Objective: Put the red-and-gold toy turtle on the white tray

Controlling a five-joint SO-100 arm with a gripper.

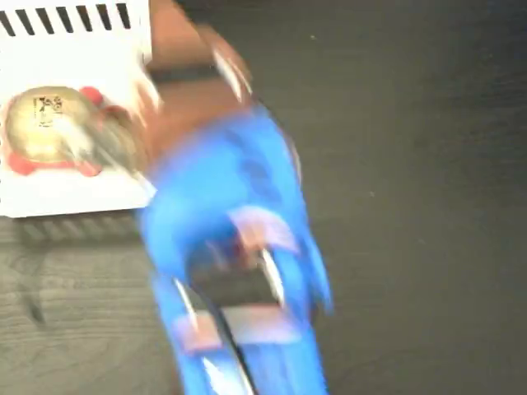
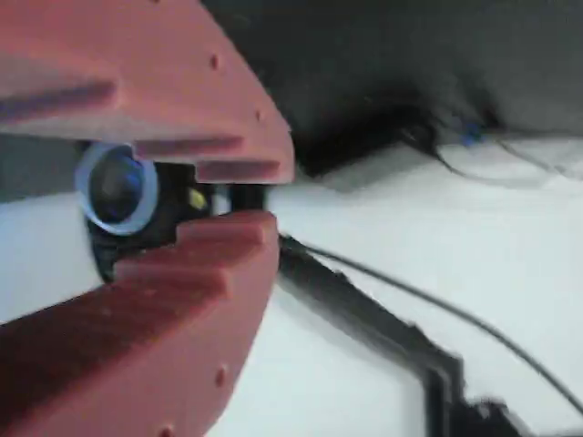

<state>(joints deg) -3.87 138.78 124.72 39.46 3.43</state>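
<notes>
Overhead, the blurred blue arm [image 1: 235,247] leans toward the white tray [image 1: 74,193] bearing the red-and-gold toy turtle [image 1: 51,132], jaws nearly closed, empty.

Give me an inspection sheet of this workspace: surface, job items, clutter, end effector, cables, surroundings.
Surface: dark wood-grain table, bare on the right side in the fixed view.
Job's things: red-and-gold toy turtle lies on the white tray at upper left, shell up, black mark on top; the tray's striped edge is at the top of the picture.
Clutter: nothing seen.
End effector: end effector, reddish-brown, nearly shut in the wrist view, nothing between its fingers; in the fixed view it is motion-blurred beside the turtle, contact cannot be told. Blue arm also blurred.
Cables: a thin dark cable crosses a pale surface in the wrist view.
Surroundings: blurred dark background in the wrist view; nothing else to tell.
</notes>
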